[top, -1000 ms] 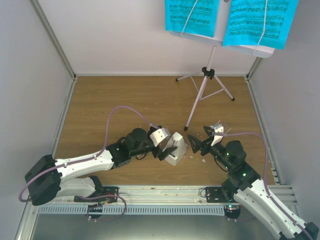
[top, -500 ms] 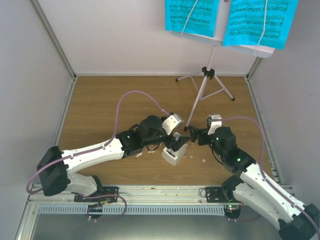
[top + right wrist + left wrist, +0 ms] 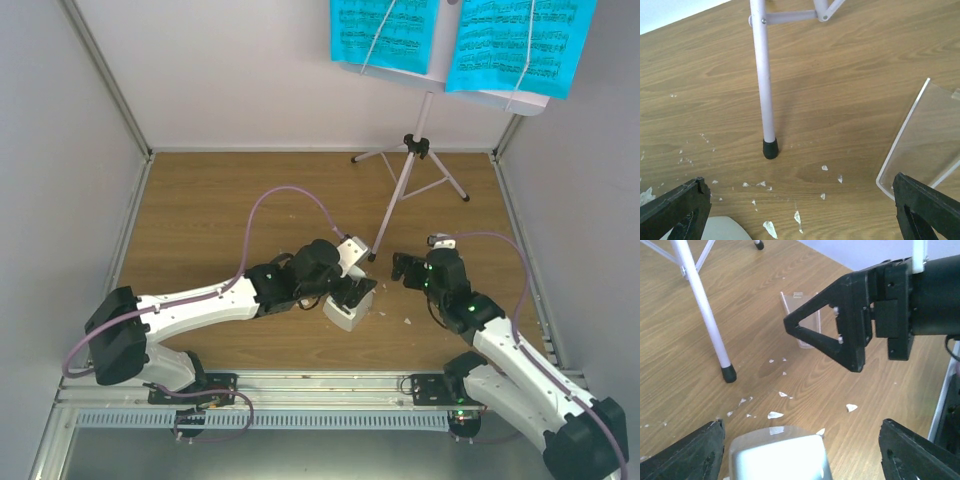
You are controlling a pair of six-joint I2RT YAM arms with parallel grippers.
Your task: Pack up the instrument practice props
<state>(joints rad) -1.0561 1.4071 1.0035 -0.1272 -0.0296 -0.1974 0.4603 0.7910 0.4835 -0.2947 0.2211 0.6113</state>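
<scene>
- The music stand (image 3: 417, 128) stands at 1 o'clock on the counter (image 3: 220, 200), its tripod spread near the back wall.
- Two cyan sheet-music pages (image 3: 385, 30) rest side by side on the stand's desk at the top of the overhead view.
- The stand's front leg (image 3: 763, 75) slants down toward the middle of the counter and ends in a black foot. That foot sits between the two arms.
- The white metronome (image 3: 343, 314) sits near the counter's middle, toward 6 o'clock, just inside the front leg's foot.
- The left claw (image 3: 800, 432) is spread wide, one finger on each side of the metronome's pale top. No contact with it shows.
- The clear cover (image 3: 802, 325) is off the metronome and lies on the wood by itself. In the left wrist view it sits at 12 o'clock, partly hidden behind a finger of the other arm.
- The right claw (image 3: 799, 187) is also spread wide and holds nothing. It points toward the leg's foot, with the clear cover at 4 o'clock in its own view.
- Small white crumbs (image 3: 774, 415) are scattered on the wood around the foot and the metronome.
</scene>
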